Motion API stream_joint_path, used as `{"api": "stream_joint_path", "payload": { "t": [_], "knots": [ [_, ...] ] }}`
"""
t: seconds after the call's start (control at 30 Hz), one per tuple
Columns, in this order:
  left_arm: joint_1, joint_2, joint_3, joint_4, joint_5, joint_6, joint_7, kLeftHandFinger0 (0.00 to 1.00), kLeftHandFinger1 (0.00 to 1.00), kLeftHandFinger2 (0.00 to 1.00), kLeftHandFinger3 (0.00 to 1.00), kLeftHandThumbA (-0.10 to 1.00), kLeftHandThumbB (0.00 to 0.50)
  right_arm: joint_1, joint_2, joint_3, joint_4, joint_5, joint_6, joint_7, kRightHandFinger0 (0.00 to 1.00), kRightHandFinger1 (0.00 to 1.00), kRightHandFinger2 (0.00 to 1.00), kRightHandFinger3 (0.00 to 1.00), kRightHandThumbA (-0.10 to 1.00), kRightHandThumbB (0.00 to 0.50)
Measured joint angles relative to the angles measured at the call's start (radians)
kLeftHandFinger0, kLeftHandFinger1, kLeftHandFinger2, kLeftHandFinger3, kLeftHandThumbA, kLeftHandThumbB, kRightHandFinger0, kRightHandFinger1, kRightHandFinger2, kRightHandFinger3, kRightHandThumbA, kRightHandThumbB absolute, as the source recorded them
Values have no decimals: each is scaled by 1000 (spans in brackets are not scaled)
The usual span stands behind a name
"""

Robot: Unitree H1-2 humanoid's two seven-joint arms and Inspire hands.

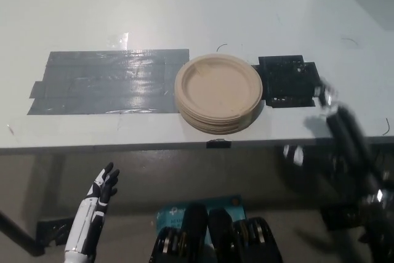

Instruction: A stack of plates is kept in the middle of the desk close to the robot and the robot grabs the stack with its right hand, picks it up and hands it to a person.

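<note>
White desk [184,4] filled the upper part of the view, grey tape patch [111,82] at 9 o'clock | stack of plates [218,92] sat near the front edge, untouched | right hand [335,112] blurred at 3 o'clock of it, whether clenched or released I couldn't tell | left hand [101,192] rested at 7 o'clock, fingers apart, holding nothing | plates looked light, stiff, liable to slide apart; best taken at the right rim, under the bottom plate

White lettering is seen on a blue object [200,209] on the floor under the desk's [184,4] near edge, but it is too small and too blurred to be read. No other text, label, brand, number or sign can be made out anywhere
</note>
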Motion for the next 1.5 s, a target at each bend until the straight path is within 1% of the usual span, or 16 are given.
{"api": "stream_joint_path", "payload": {
  "t": [0.13,0.27,0.33,0.53,0.6,0.73,0.8,0.87,0.97,1.0,1.1,1.17,1.2,1.3,1.4,1.5],
  "knots": [
    [-12,0,-1,0,0,0,0,1000,1000,1000,1000,1000,0,-112,-46,41,88,-29,2,47,1000,1000,1000,1000,934,436],
    [-23,-2,-4,0,1,-1,0,1000,1000,1000,1000,1000,0,-177,-64,86,172,-66,6,81,1000,1000,1000,1000,950,454],
    [-24,-2,-7,0,1,-1,-1,1000,1000,1000,1000,1000,0,-200,-69,109,221,-90,7,89,1000,1000,1000,1000,925,459],
    [-28,-2,-8,0,2,-1,-1,1000,1000,1000,1000,1000,0,-240,-79,160,348,-157,14,110,1000,1000,1000,1000,920,460],
    [-27,-2,-9,0,2,-2,-2,1000,1000,1000,1000,1000,0,-246,-83,174,372,-176,18,120,1000,1000,1000,1000,963,483],
    [-22,-2,-10,0,2,-3,-6,1000,1000,1000,1000,1000,0,-257,-93,200,404,-202,20,142,1000,1000,1000,1000,968,500],
    [-21,-2,-10,0,2,-3,-7,1000,1000,1000,1000,1000,0,-263,-98,209,417,-213,21,150,1000,1000,1000,1000,955,500],
    [-23,-2,-10,0,3,-4,-7,1000,1000,1000,1000,1000,0,-273,-102,215,432,-221,21,159,1000,1000,1000,1000,1000,500],
    [-23,-2,-10,0,5,-5,-8,1000,1000,1000,1000,1000,0,-286,-107,220,437,-228,21,171,1000,1000,1000,1000,1000,497],
    [-24,-2,-10,0,5,-5,-8,1000,1000,1000,1000,1000,0,-289,-108,221,437,-230,21,174,1000,1000,1000,1000,997,477],
    [-27,-2,-10,0,5,-5,-9,1000,1000,1000,1000,1000,0,-299,-108,221,436,-232,21,183,1000,1000,1000,1000,968,461],
    [-28,-2,-11,0,6,-5,-9,1000,1000,1000,1000,1000,0,-303,-107,219,435,-230,21,190,1000,1000,1000,1000,971,459],
    [-28,-2,-12,0,6,-5,-9,1000,1000,1000,1000,1000,0,-303,-107,218,435,-230,21,192,1000,1000,1000,1000,1000,466],
    [-28,-2,-14,0,6,-5,-9,1000,1000,1000,1000,1000,0,-303,-105,218,435,-229,21,195,1000,1000,1000,1000,1000,468],
    [-28,-2,-16,0,6,-5,-10,1000,1000,1000,1000,1000,0,-304,-100,218,435,-230,21,195,1000,1000,1000,1000,1000,442],
    [-28,-2,-18,0,6,-5,-10,1000,1000,1000,1000,1000,0,-307,-95,218,436,-231,20,195,1000,1000,1000,1000,1000,435]
  ]
}}
